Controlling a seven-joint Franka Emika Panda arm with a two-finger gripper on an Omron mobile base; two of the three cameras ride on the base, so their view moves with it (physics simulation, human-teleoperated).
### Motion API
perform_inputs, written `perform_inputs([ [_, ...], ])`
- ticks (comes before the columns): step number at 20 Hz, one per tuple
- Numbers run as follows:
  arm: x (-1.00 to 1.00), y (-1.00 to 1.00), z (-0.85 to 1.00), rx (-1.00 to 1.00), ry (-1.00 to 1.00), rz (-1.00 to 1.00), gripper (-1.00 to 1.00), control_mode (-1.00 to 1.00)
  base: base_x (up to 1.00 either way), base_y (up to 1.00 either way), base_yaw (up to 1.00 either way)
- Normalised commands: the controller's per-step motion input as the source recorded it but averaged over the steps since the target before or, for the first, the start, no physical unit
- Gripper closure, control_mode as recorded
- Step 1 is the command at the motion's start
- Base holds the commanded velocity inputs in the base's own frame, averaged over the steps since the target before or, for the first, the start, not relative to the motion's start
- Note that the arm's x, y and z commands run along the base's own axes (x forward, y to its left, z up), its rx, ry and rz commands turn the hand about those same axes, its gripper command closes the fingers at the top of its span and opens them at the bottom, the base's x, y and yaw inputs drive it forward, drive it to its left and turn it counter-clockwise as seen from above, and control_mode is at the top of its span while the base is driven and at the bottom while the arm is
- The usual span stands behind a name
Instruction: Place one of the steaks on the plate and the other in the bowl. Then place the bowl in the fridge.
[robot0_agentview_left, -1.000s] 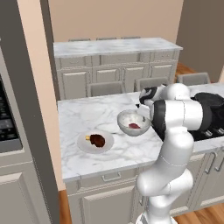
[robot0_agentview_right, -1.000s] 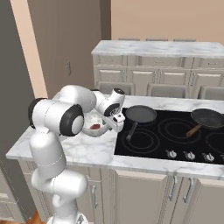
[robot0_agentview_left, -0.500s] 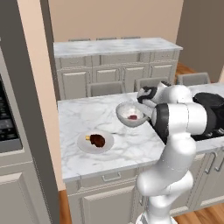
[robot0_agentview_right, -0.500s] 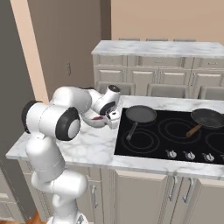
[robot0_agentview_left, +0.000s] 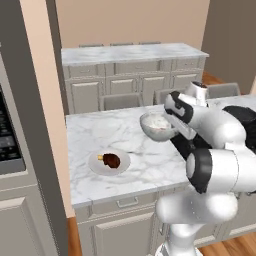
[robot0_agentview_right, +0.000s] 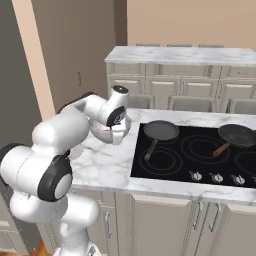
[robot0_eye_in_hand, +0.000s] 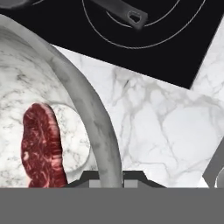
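My gripper (robot0_agentview_left: 173, 127) is shut on the right rim of the speckled bowl (robot0_agentview_left: 156, 126) and holds it a little above the marble counter. Inside the bowl lies one reddish steak (robot0_eye_in_hand: 41, 146). The hand view shows the bowl's thin rim (robot0_eye_in_hand: 101, 127) running down between my fingertips, gripper (robot0_eye_in_hand: 109, 176). From the right base view, the bowl (robot0_agentview_right: 102, 131) hangs beside the gripper (robot0_agentview_right: 118, 134), left of the cooktop. The other steak (robot0_agentview_left: 111, 160) rests on the white plate (robot0_agentview_left: 97, 167) at the counter's front left. The fridge is out of view.
A black cooktop (robot0_agentview_right: 200, 155) lies right of the bowl, with two dark pans (robot0_agentview_right: 161, 131) (robot0_agentview_right: 236, 135) on it. A tall dark unit (robot0_agentview_left: 12, 150) and a peach wall column (robot0_agentview_left: 42, 100) stand at the left. A second counter (robot0_agentview_left: 132, 55) runs behind.
The gripper has closed on the bowl's rim and lifted the bowl up off the counter. The plate and its steak have stayed put.
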Motion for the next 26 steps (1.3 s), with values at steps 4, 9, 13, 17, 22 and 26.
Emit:
perform_inputs([
  [4, -1.00, 0.07, 0.17, 0.00, -0.12, 0.00, 1.00, -1.00, 0.00, 0.00, 0.00],
  [9, -0.49, 0.00, -0.13, -0.05, -0.02, 0.03, 1.00, -1.00, 0.00, 0.00, 0.00],
  [13, 0.00, 0.00, 0.00, 0.00, 0.00, 0.01, 1.00, -1.00, 0.00, 0.00, 0.00],
  [17, 0.00, 0.00, 0.00, 0.00, 0.00, 0.00, 1.00, 1.00, -0.60, -0.08, -0.24],
  [22, 0.00, 0.00, 0.00, 0.00, 0.00, 0.00, 1.00, 1.00, -0.40, -0.05, -0.55],
  [26, 0.00, 0.00, 0.00, 0.00, 0.00, 0.00, 1.00, 1.00, 0.06, 0.00, -0.96],
])
